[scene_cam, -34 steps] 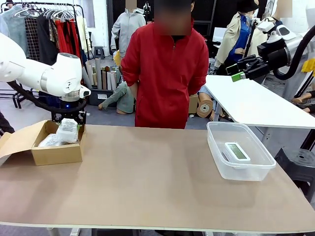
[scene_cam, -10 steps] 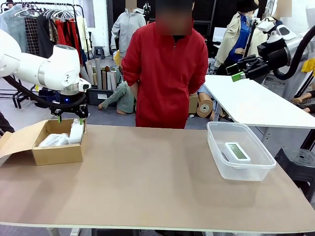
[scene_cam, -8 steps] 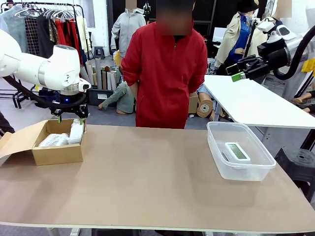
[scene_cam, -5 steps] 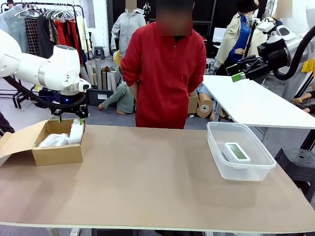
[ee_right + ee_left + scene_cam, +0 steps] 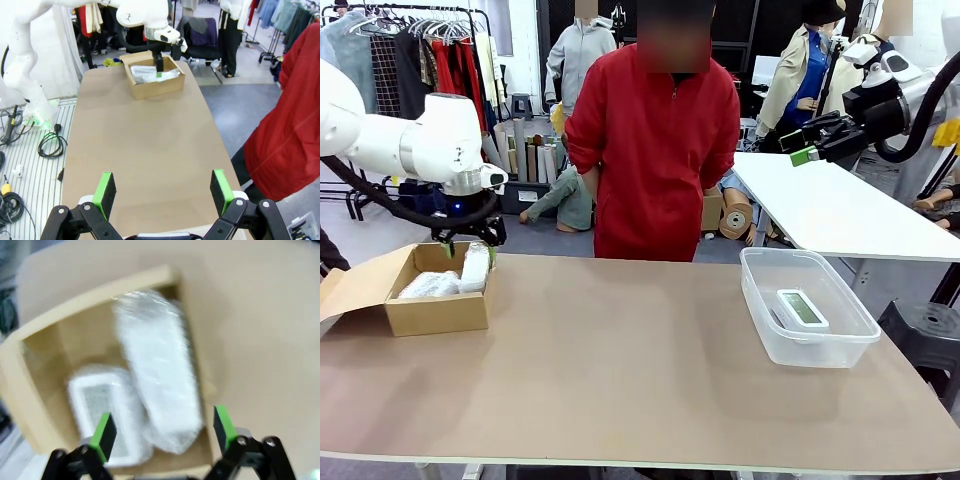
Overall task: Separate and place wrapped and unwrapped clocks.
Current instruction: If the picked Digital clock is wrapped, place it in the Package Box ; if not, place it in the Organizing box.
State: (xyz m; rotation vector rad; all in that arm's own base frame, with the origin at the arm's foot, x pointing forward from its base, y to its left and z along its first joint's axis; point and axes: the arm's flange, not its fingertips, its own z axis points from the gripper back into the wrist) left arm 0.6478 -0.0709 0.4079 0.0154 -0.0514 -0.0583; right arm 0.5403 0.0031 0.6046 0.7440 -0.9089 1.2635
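Two wrapped clocks lie in an open cardboard box (image 5: 432,314) at the table's left end. One wrapped clock (image 5: 475,267) leans against the box's right wall, the other (image 5: 429,285) lies flat beside it. My left gripper (image 5: 467,248) hovers open just above them, holding nothing. In the left wrist view the leaning bundle (image 5: 159,375) and the flat one (image 5: 106,407) sit below my open left gripper (image 5: 164,429). The unwrapped clock (image 5: 802,307), white with a greenish screen, lies in a clear plastic tub (image 5: 753,292) on the right. My right gripper (image 5: 796,146) hangs open, high above the far right.
A person in a red top (image 5: 655,150) stands at the far edge, hands down. The brown table (image 5: 620,350) spreads between box and tub. A white table (image 5: 840,215) stands behind on the right. The right wrist view looks down the table (image 5: 145,140) toward the box (image 5: 152,75).
A few seconds ago the left gripper held a wrapped clock low in the box; that clock now leans there free and the gripper has lifted. Over the last second it shifted only slightly.
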